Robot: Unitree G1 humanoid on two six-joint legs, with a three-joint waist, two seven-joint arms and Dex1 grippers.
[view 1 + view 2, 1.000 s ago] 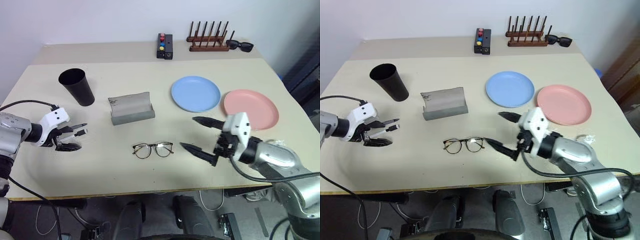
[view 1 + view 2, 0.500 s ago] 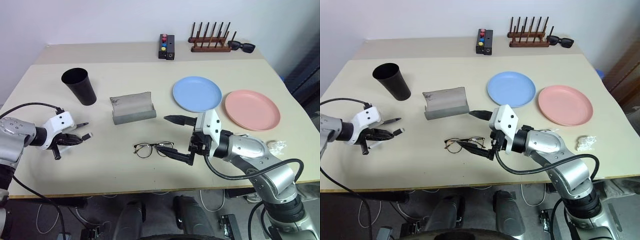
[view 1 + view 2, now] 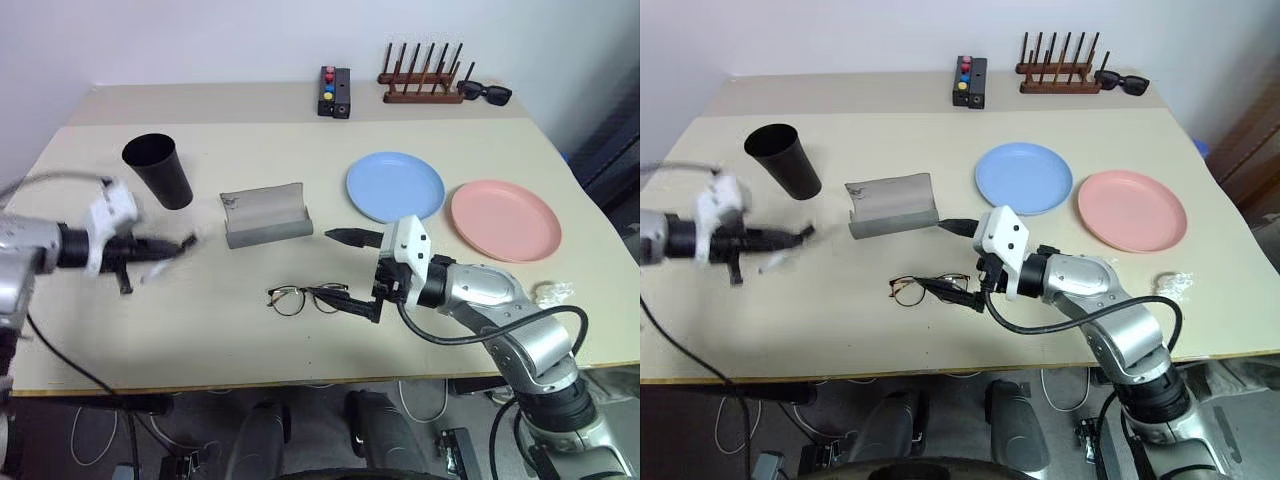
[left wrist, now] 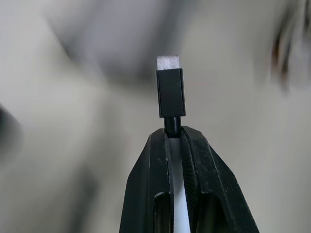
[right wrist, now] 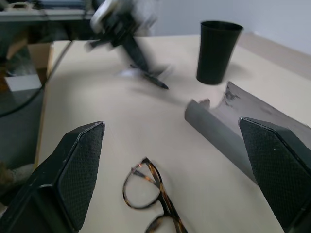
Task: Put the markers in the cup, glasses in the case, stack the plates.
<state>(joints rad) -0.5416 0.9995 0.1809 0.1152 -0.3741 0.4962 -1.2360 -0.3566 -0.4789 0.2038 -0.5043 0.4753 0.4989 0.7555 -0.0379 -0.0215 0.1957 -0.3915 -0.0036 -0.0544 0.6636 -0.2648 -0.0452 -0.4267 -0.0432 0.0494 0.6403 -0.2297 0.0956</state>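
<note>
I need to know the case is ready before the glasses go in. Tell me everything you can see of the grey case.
The case is a grey, box-like holder with a felt-like surface, lying open on the table. Its lid stands up behind a shallow tray, with a dark, ragged mark at one upper corner. It sits between the black cup and the blue plate, with the glasses nearer the robot. Nothing touches it; I see nothing inside.

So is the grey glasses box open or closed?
Open. The case lies on the table with its lid folded back, and its hollow inside shows in the right wrist view. Nothing is in it.
</note>
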